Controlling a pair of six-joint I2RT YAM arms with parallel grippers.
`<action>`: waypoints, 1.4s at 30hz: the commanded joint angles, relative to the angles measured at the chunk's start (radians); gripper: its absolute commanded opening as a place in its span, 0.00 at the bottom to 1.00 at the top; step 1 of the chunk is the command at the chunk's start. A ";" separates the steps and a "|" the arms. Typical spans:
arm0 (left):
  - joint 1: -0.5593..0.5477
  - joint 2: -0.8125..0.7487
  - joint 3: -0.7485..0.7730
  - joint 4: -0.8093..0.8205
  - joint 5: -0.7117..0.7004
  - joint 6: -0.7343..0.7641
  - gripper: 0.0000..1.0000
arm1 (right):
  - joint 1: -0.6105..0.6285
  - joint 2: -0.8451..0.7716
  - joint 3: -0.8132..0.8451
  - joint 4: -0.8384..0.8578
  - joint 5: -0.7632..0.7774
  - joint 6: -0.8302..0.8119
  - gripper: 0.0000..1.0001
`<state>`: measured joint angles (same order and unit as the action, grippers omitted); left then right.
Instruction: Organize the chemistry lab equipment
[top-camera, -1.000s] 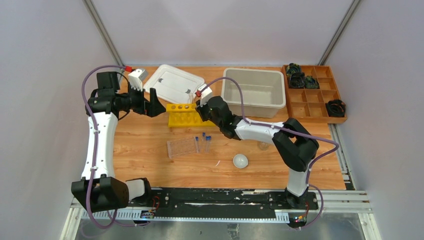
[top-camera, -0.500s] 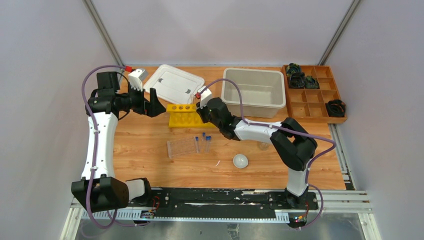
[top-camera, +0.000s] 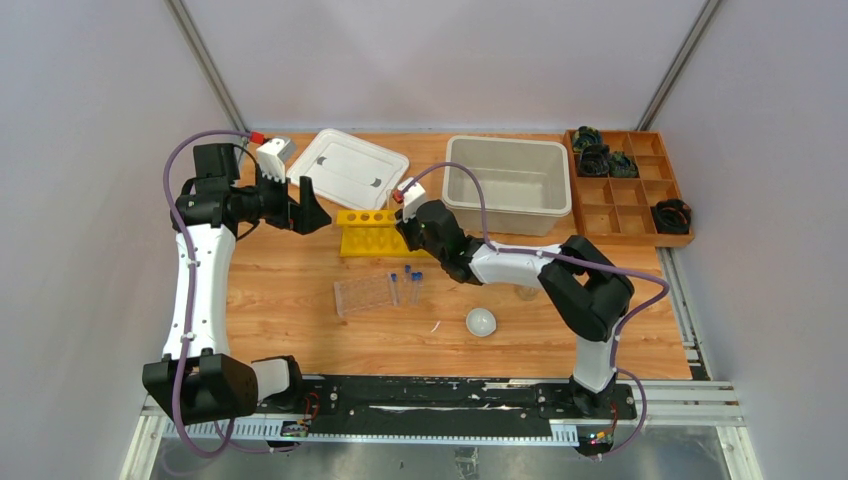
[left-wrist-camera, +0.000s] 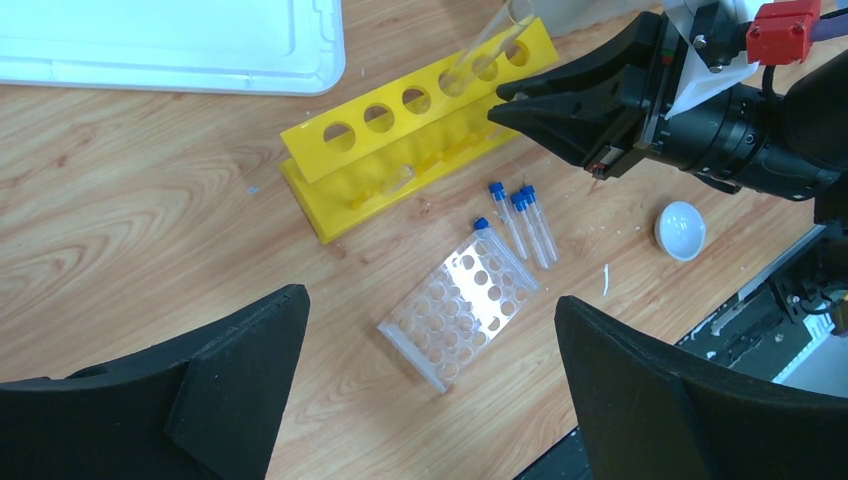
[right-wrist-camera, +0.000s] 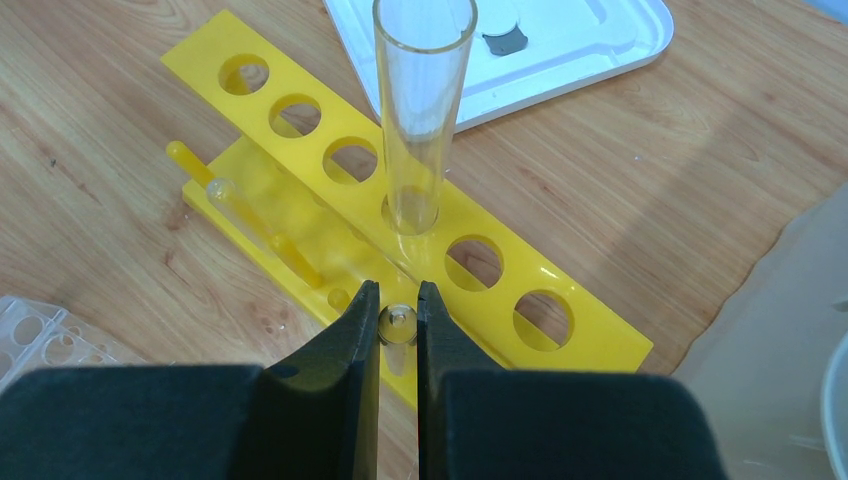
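The right gripper (right-wrist-camera: 397, 290) sits low at the near edge of a yellow plastic tube rack with 6 holes (right-wrist-camera: 505, 290). Its 2 black fingers are drawn almost together, leaving a narrow slit. A small clear rounded tip shows in that slit, but whether the pads press on it cannot be told. Just beyond the fingertips, a clear glass test tube (right-wrist-camera: 420, 110) stands in the rack's 4th hole from the left, leaning a little with its open mouth up.

The left gripper (left-wrist-camera: 430, 300) hangs above the table to the left of the rack, its fingers spread wide and holding nothing.

On the far side of the yellow rack lies a flat white plastic lid (top-camera: 345, 165), and to its right stands a beige plastic bin (top-camera: 507, 141). Nearer than the yellow rack rests a clear plastic many-holed rack (left-wrist-camera: 455, 315). 4 small clear blue-capped tubes (left-wrist-camera: 535, 225) lie flat just right of it, the closest touching its edge. Further right and nearer is a small white round dish (left-wrist-camera: 681, 229), with a thin white sliver (left-wrist-camera: 605, 280) lying between the dish and the clear rack.

A brown wooden compartment tray (top-camera: 625, 205) holding black parts sits at the far right.
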<state>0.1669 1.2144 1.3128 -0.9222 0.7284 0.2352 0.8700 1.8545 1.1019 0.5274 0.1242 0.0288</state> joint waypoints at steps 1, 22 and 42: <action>-0.003 -0.021 0.017 0.006 -0.007 0.013 1.00 | 0.000 0.024 0.001 0.011 -0.012 -0.004 0.00; -0.002 -0.028 0.023 0.006 -0.021 0.023 1.00 | 0.011 0.045 0.066 -0.017 -0.034 -0.024 0.00; -0.001 -0.051 0.027 0.006 -0.005 0.014 1.00 | 0.066 -0.191 0.007 -0.233 0.107 0.073 0.61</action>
<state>0.1669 1.1919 1.3128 -0.9222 0.7120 0.2432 0.8906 1.7603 1.1183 0.3862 0.1715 0.0483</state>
